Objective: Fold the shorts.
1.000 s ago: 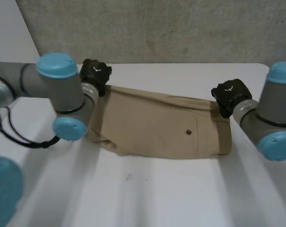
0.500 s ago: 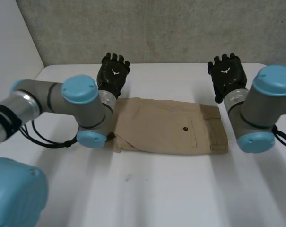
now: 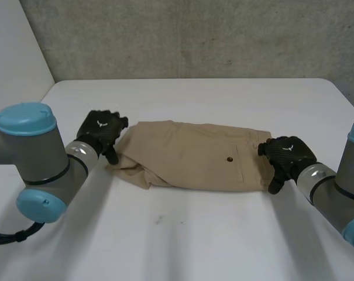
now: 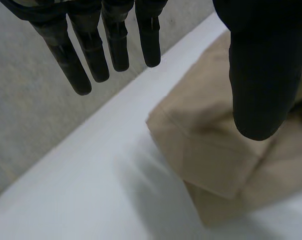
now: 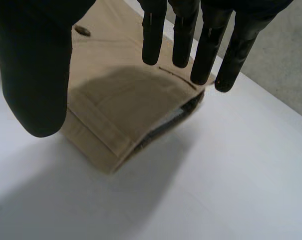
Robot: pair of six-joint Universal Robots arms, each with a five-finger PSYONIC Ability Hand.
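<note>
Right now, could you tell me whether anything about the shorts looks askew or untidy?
The shorts lie folded, but at the leg end beside the left hand the layers are misaligned: the one beneath juts out past the upper hem, rumpled. The waistband end by the right hand looks neat.

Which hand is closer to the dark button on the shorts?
Right. The right hand is at the waistband end of the shorts, near the button; the left hand is at the opposite leg end.

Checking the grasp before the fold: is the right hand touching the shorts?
Cannot tell. In the right wrist view the right hand spreads straight fingers over the waistband end of the shorts, shading it, but no contact or gap shows plainly.
</note>
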